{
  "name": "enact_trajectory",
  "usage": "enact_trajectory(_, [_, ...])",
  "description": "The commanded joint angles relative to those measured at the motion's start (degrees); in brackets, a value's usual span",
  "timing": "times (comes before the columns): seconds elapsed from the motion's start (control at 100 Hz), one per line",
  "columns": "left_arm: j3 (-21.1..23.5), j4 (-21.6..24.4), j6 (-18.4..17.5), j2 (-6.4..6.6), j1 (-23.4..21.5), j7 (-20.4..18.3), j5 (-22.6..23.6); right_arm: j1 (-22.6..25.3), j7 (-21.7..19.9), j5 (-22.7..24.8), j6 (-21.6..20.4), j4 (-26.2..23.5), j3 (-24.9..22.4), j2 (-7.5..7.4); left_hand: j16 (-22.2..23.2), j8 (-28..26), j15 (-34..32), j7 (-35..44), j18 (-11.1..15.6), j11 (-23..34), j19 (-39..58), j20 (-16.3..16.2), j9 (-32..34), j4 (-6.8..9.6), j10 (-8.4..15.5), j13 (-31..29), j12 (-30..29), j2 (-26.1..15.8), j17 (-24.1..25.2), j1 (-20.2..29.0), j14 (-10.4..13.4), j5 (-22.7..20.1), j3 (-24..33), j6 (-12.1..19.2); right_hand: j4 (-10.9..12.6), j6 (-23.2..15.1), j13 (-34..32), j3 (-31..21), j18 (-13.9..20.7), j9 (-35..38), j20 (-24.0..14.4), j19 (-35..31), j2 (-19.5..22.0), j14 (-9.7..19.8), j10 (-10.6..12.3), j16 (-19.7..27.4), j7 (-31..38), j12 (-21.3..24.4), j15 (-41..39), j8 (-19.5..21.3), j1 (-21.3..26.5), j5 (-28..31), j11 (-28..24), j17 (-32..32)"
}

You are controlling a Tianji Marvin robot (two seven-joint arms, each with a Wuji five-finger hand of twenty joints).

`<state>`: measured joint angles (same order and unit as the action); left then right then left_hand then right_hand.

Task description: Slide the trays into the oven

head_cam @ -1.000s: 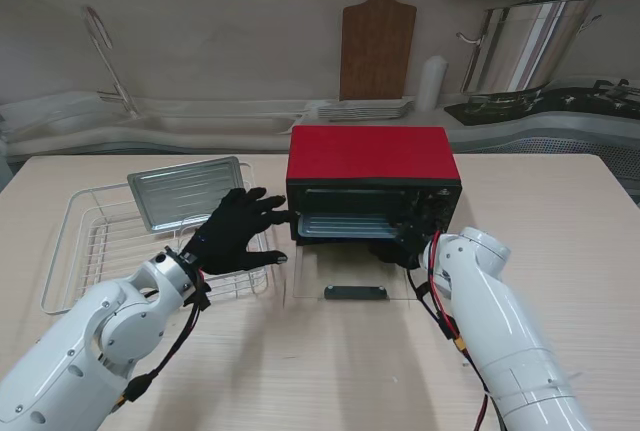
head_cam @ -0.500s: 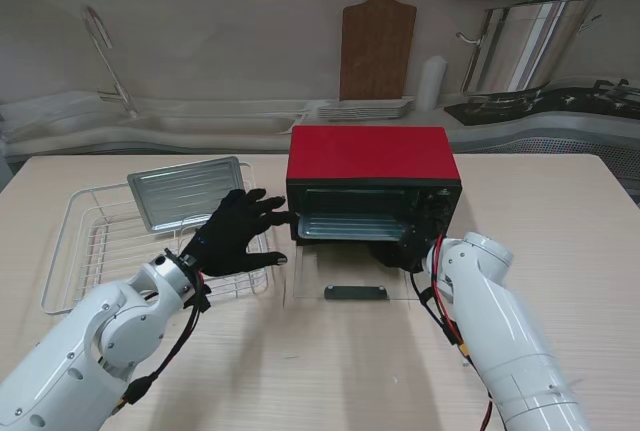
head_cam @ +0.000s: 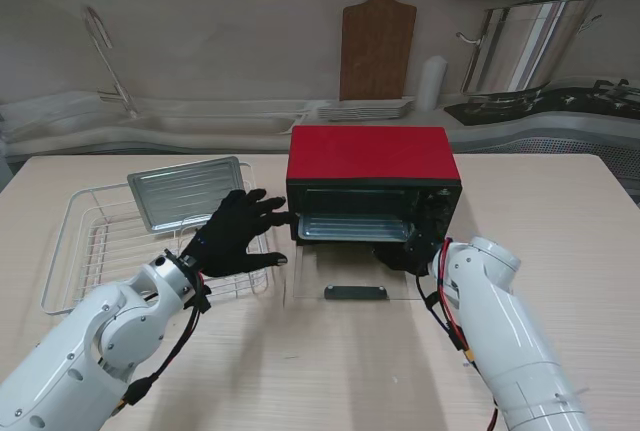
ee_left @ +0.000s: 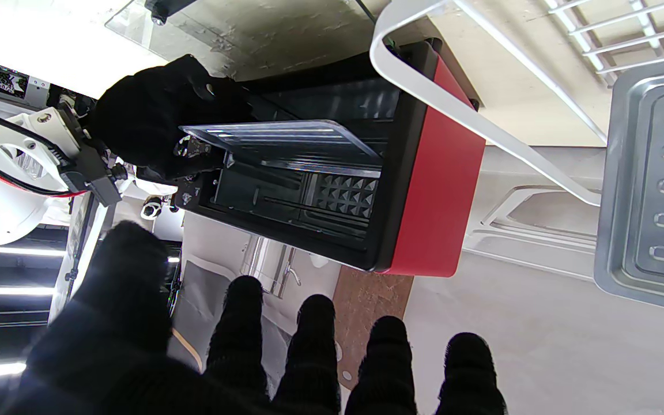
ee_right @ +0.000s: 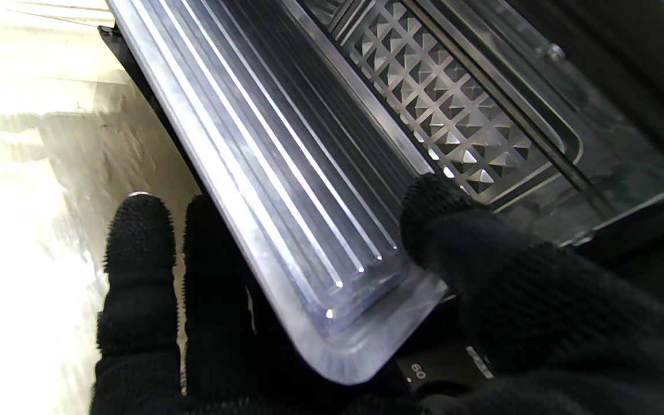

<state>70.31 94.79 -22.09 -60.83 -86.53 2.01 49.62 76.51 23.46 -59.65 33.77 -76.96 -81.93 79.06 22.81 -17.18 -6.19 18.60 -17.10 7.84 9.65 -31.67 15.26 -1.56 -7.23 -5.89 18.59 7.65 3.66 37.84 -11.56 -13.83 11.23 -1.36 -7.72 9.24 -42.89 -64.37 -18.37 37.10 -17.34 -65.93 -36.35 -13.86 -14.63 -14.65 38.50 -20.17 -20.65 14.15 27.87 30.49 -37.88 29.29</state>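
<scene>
Letting go of the near corner of the tray [ee_right: 286, 190], my right robot hand [ee_right: 366, 323] has thumb on the ribbed upper face and fingers [ee_right: 139, 253] under the rim, with the tray partway into the mouth of the red oven [head_cam: 372, 166]. It looks like thin pressed metal: light, stiff, smooth enough to slip, so I judge the rolled rim at the corner is the right hold, and a level push should keep it from jamming on the side rails. The glass door [head_cam: 350, 276] lies flat open on the desk [head_cam: 330, 371] beneath it. My left robot hand [head_cam: 238, 231] hovers spread and empty beside the oven's left edge. A second tray [head_cam: 187, 191] waits on the wire rack [head_cam: 80, 251] farther left.
</scene>
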Motion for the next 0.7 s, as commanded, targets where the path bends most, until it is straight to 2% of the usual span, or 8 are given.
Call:
enact_trajectory(0.0, [0.08, 0.53, -0.21, -0.33, -0.45, -0.74, -0.05, 1.03, -1.08, 0.7, -0.14, -0.35, -0.02, 0.02, -0.87, 0.29, 1.12, -0.3, 1.32, -0.17, -2.91, 0.56, -2.13, 1.83, 0.9, 1.65, -0.62, -2.17, 1.09, -0.62, 1.66, 1.8, -1.75, -0.48, 2.23, 0.72, 0.97, 0.68, 1.24, -1.47, 1.03, 2.3, -0.68, 0.05, -0.3, 1.53, -1.34, 0.93, 2.09, -1.38, -1.35, -1.7, 1.22, -1.64])
enact_trajectory(0.2, [0.03, 0.5, -0.3, -0.35, -0.51, -0.56, -0.06, 2.19, -1.03, 1.01, -0.33, -1.49, -0.77, -0.24, -0.87, 0.27, 1.09, -0.3, 1.29, -0.19, -2.89, 0.55, -2.11, 1.82, 0.92, 1.61, -0.62, -2.14, 1.06, -0.64, 1.56, 1.77, -1.71, -0.49, 2.28, 1.62, 0.88, 0.81, 1.58, -2.04, 1.97, 4.11, -0.56, -0.21, -0.93, 2.79, -3.02, 1.32, 4.61, -2.28, -1.47, -1.98, 2.33, -2.24])
enact_trajectory(0.69, [-0.29, -0.08, -0.45, -0.36, -0.1, -1.23, -1.18, 7.04, -2.59, 1.39, 0.48, -6.22, -3.78, -1.39, -0.83, 0.27, 1.06, -0.35, 1.29, -0.22, -2.89, 0.54, -2.09, 1.79, 0.93, 1.54, -0.6, -2.07, 1.07, -0.6, 1.53, 1.69, -1.65, -0.58, 2.2, 2.46, 0.11, 0.79, 1.54, -1.07, 1.9, 3.13, -0.32, -0.79, -1.61, 1.64, -3.86, 0.99, 2.34, -2.81, -1.82, -0.75, 1.61, -0.9])
